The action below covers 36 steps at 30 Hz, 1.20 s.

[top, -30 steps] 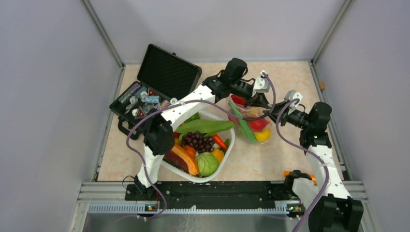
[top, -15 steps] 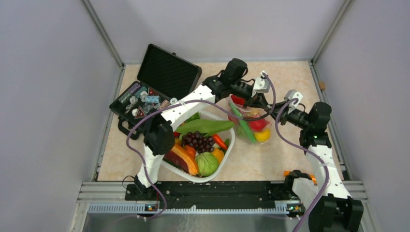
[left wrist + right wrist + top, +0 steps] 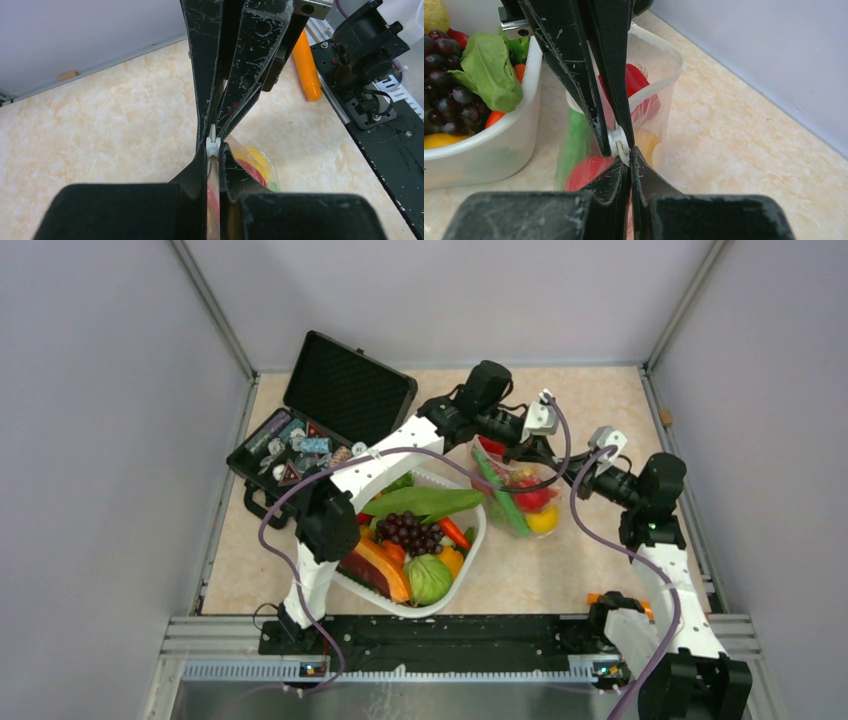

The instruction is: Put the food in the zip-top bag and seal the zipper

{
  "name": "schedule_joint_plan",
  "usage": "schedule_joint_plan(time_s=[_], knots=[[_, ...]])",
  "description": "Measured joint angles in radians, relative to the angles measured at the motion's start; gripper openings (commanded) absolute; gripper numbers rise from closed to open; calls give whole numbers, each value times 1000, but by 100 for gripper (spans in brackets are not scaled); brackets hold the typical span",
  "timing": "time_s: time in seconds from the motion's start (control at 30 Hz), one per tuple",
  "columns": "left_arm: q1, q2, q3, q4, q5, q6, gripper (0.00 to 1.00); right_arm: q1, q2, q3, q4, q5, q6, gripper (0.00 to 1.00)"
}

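largely hidden: zipper [image 3: 618, 143] inside clamped right gripper [image 3: 629, 156]

Food [image 3: 533, 497] in zip-top bag [image 3: 486, 490]. Bag on worktop [image 3: 590, 405], right of basket [image 3: 482, 535]. Case [image 3: 350, 390] behind basket, to left.

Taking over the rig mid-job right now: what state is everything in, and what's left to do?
Left gripper: shut on the zipper, at its white slider.
Right gripper: shut on the same edge, tip to tip with the left.
Food: red pieces, lemon and green pod are inside the zip-top bag, beside the white basket.
Done: bagging, by the look of it.
Left: the bag's mouth gapes open beyond the fingers; run the zipper shut.
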Motion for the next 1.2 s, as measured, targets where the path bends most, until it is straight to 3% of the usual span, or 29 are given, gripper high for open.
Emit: schedule_joint_plan(time_s=[0.43,0.53,0.67,0.87,1.2], knots=[[16,-44,-46,-66,-81,49,0,1,-18,1,-46,-9,-18,0],[16,-44,-47,-68,-80,50,0,2,-18,5,-67,-11,-27,20],[18,-44,-46,-69,-69,43,0,5,-18,41,-124,-6,-60,27],[18,-44,-45,-69,-62,42,0,23,-19,82,-194,3,-103,18],[13,-44,-44,-74,-61,38,0,85,-18,102,-274,67,-173,14]])
